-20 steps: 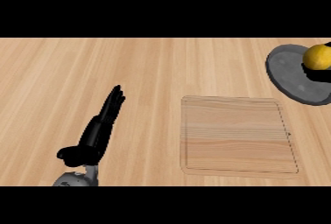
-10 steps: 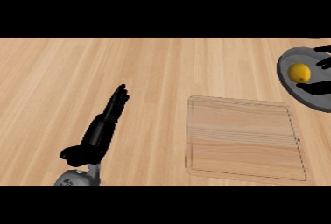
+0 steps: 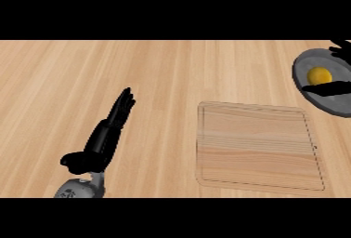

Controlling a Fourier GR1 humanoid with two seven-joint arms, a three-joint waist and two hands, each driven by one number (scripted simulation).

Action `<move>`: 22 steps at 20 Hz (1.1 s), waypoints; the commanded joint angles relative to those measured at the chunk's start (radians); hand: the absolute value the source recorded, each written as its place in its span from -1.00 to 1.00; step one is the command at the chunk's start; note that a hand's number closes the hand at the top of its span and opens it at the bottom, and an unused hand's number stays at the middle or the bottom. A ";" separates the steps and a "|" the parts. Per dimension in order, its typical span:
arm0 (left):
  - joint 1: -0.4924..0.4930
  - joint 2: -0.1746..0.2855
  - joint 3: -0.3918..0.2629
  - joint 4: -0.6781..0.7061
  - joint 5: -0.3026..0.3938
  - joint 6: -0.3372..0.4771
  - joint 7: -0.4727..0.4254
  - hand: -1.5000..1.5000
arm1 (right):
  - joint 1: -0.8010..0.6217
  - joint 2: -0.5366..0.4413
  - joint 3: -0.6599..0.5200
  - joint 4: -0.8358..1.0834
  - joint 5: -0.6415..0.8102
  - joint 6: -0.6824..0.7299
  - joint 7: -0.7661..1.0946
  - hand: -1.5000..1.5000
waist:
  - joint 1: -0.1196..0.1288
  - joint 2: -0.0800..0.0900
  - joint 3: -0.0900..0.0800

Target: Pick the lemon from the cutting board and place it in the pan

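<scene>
The left hand (image 3: 103, 139) lies low on the counter (image 3: 137, 74), fingers straight and together, holding nothing. The cutting board (image 3: 257, 146) is bare. At the right edge sits the pan (image 3: 305, 65) with the lemon (image 3: 319, 74) inside it. The right hand (image 3: 332, 88) is spread apart around the lemon, thumb below and fingers above, not closed on it.

Black, slim-fingered left hand (image 3: 103, 142) on a rounded grey forearm (image 3: 80, 188); matching black right hand (image 3: 333, 88).

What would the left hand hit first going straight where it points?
Probably nothing. The left hand points up the view, slightly right, across bare counter to the picture's edge. The board and pan lie off to its right.
</scene>
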 commanded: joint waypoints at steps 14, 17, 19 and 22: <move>0.023 0.001 0.012 -0.021 -0.010 0.016 0.006 0.00 | 0.095 -0.197 -0.206 0.062 -0.218 0.561 -0.135 -1.00 | -0.044 -0.014 0.000; 0.022 0.002 0.026 -0.016 0.007 0.008 0.011 0.00 | 0.165 -0.221 -0.184 0.044 -0.198 0.659 -0.213 -1.00 | -0.050 -0.016 0.000; 0.064 -0.013 -0.002 -0.022 -0.025 0.029 -0.026 0.00 | 0.191 -0.220 -0.188 0.031 -0.205 0.680 -0.246 -1.00 | -0.048 -0.018 0.000; 0.061 0.012 0.034 -0.012 0.008 -0.001 -0.029 0.00 | 0.212 -0.251 -0.185 0.010 -0.207 0.732 -0.257 -1.00 | -0.052 -0.019 -0.001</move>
